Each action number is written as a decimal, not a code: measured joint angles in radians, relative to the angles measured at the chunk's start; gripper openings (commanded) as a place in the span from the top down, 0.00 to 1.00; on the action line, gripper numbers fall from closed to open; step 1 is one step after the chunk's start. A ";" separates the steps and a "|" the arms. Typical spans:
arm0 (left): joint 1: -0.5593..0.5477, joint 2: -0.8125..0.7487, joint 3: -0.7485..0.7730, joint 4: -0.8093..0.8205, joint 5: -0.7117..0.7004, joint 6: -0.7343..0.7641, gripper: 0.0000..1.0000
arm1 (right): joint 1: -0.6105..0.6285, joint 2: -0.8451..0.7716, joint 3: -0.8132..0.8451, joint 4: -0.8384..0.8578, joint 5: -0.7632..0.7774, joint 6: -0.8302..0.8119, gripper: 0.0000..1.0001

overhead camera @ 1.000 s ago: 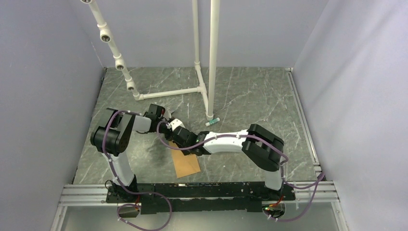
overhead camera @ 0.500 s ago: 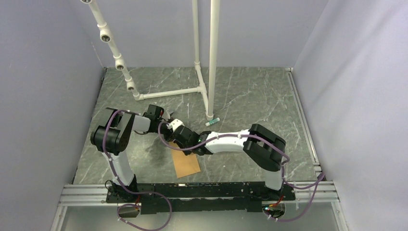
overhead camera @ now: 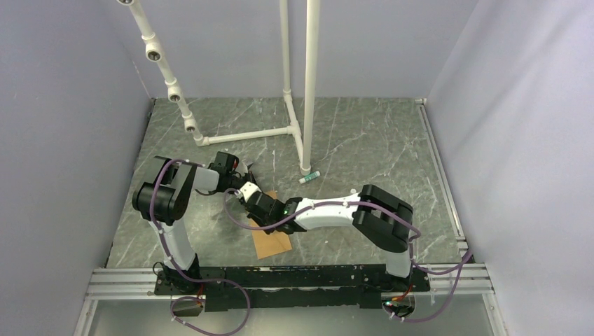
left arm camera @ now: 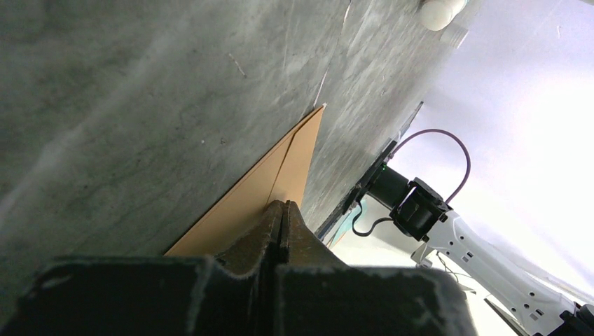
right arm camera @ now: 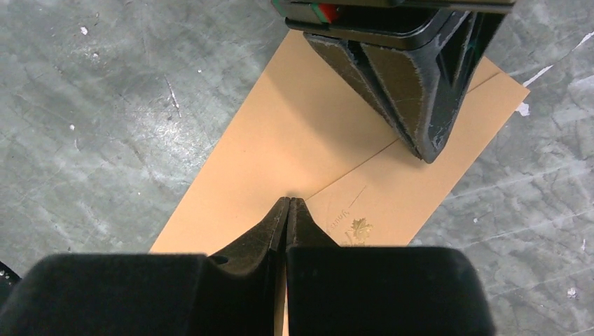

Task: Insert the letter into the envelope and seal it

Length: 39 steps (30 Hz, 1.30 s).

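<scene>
The envelope [overhead camera: 272, 241] lies flat on the counter [overhead camera: 364, 140], down at 6 o'clock from the middle, close to where my arms are bolted. I cannot see the letter anywhere. I think it is inside the envelope, but I cannot tell for sure.

My left jaws are clenched tight with nothing between them. My right jaws are clenched too, and they hold nothing. I use both like two pointy fingers. Both tips point down at the brown paper, right on the fold line that runs across it. I think I do this to squash the fold flat, so the flap sticks and the envelope gets sealed. Two tips also stop the paper from sliding away.

My left arm [overhead camera: 171, 199] bends up high and reaches over toward 3 o'clock, then dips down to the far end of the envelope. My right arm [overhead camera: 329, 210] stretches long and low toward 9 o'clock, and its wrist tips down. In my right wrist view the left jaws come in from 1 o'clock, a little farther along the same fold.

A small tube [overhead camera: 309, 178] lies at 2 o'clock from the envelope, well apart from it.
</scene>
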 measured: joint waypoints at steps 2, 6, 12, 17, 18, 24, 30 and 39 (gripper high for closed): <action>0.000 0.000 0.001 -0.002 0.000 0.000 0.98 | 0.004 0.000 0.000 -0.003 0.000 0.001 0.95; 0.000 0.000 0.002 -0.004 0.000 0.000 0.98 | 0.008 -0.002 -0.003 -0.005 -0.003 0.012 0.95; 0.000 0.000 0.002 -0.004 0.000 0.000 0.98 | 0.008 -0.013 -0.010 -0.014 -0.010 0.048 0.88; 0.000 0.000 0.002 -0.006 -0.001 0.000 0.98 | 0.000 -0.015 0.037 -0.105 -0.020 0.057 0.83; 0.000 0.000 0.003 -0.008 -0.001 0.001 0.98 | -0.003 -0.015 0.063 -0.138 -0.021 0.058 0.83; 0.000 0.000 0.006 -0.018 -0.002 0.002 0.97 | -0.053 -0.015 0.195 -0.179 0.001 0.085 0.82; 0.000 0.000 0.008 -0.020 -0.003 0.002 0.98 | -0.083 0.003 0.196 -0.198 0.000 0.090 0.85; 0.001 0.000 0.010 -0.026 -0.003 0.001 0.98 | -0.077 0.080 0.191 -0.210 -0.024 0.091 0.85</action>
